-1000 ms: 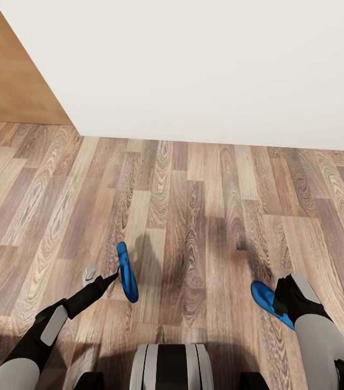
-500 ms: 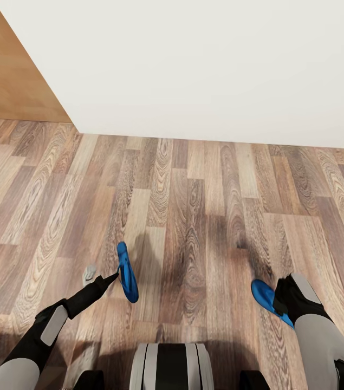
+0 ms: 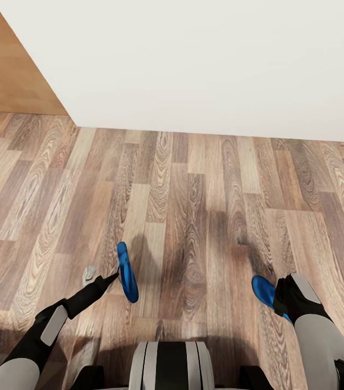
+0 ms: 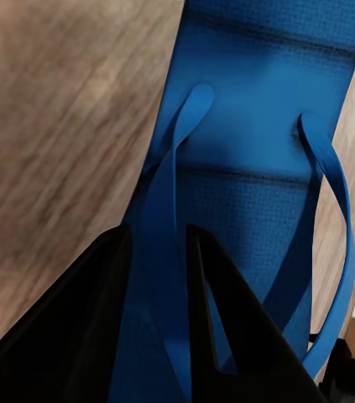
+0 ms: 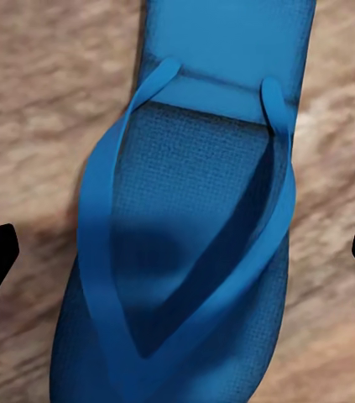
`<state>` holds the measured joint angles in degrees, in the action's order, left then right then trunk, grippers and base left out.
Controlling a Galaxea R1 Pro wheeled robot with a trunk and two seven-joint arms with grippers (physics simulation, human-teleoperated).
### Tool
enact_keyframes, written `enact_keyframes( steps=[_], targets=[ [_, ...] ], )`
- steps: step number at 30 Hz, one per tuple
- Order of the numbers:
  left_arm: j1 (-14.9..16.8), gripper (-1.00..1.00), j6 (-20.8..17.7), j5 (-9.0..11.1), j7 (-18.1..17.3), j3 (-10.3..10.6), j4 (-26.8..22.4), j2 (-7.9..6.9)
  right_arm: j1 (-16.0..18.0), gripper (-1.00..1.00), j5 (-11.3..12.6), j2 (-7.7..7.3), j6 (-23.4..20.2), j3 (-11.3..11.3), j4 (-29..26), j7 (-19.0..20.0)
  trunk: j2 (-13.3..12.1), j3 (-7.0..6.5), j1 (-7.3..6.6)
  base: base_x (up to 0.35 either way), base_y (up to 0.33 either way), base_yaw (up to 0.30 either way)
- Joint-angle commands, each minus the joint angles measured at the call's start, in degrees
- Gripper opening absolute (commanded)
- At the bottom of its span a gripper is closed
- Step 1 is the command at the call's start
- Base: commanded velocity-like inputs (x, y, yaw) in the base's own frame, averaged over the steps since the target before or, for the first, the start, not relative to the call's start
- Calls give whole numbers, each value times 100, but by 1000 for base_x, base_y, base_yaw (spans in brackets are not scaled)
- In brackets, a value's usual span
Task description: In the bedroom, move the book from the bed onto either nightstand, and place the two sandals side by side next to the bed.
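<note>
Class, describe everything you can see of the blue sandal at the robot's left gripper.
The sandal is a bright blue, thin, flat flip-flop with a finely textured footbed and a slim Y-shaped strap. The left gripper pinches one strap branch between its black fingers, shut on it. In the head view the sandal appears nearly edge-on, tilted, over the wood-plank floor. Whether it touches the floor cannot be told.

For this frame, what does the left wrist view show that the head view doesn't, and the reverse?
Left wrist view: the left end effector's fingers pinching one strap of the left sandal. Head view: the right sandal at the right end effector, the white wall, the robot's base. Both: the left sandal in the left end effector, over the plank floor.
</note>
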<state>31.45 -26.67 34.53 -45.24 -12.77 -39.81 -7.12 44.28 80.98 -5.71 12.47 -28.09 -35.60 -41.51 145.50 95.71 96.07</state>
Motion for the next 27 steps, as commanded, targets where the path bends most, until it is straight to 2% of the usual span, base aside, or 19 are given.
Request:
enact_keyframes(
  steps=[1,16,21,27],
  targets=[
    [1,-100,-31,19,15,-6,-1,0,1,100,48,0,36,-3,-5,-6,1,3,-1,0,0,0],
    [1,-100,-31,17,15,-6,-1,0,1,100,47,0,35,-3,-5,-6,1,3,-1,0,0,0],
    [1,-100,-31,18,15,-6,-1,0,1,100,48,0,35,-3,-6,-6,8,114,12,0,0,0],
    [1,-100,-31,17,15,-6,-1,0,1,100,50,0,32,-3,-3,-6,8,114,12,0,0,0]
  ],
)
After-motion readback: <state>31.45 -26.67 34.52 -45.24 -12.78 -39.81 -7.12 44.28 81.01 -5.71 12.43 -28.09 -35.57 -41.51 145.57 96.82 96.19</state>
